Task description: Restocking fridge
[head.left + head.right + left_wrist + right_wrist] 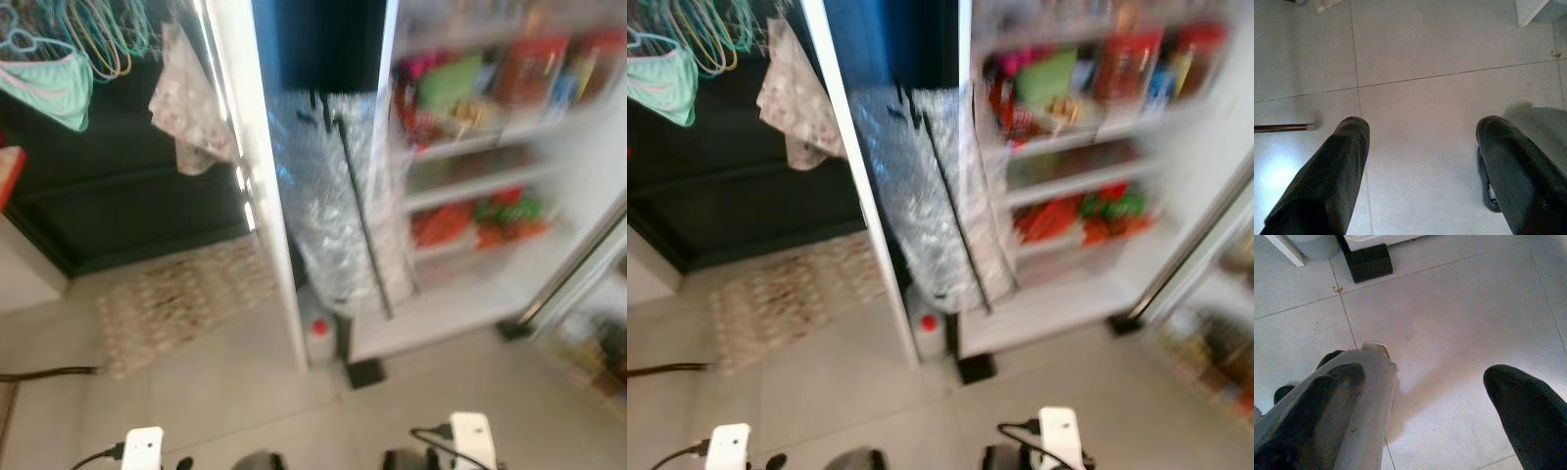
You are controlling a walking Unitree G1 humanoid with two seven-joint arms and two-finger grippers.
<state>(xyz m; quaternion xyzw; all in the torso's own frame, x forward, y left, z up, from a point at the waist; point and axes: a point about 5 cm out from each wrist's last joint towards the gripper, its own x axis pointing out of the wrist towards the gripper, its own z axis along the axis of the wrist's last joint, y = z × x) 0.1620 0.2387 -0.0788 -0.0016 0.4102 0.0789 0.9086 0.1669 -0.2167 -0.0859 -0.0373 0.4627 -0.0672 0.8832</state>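
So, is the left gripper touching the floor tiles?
Apart. In the left wrist view the left gripper hangs open above the floor tiles, its fingers holding nothing.

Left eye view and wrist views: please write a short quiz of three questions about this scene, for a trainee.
1. True or false: the fridge stands open and its shelves hold items.
2. Which colour is the cap of the white bottle on the floor beside the fridge? A) red B) blue C) green
3. Fill in: the left gripper and the right gripper both hang over the floor with their fingers ___.

Key: 1 true; 2 A; 3 open.
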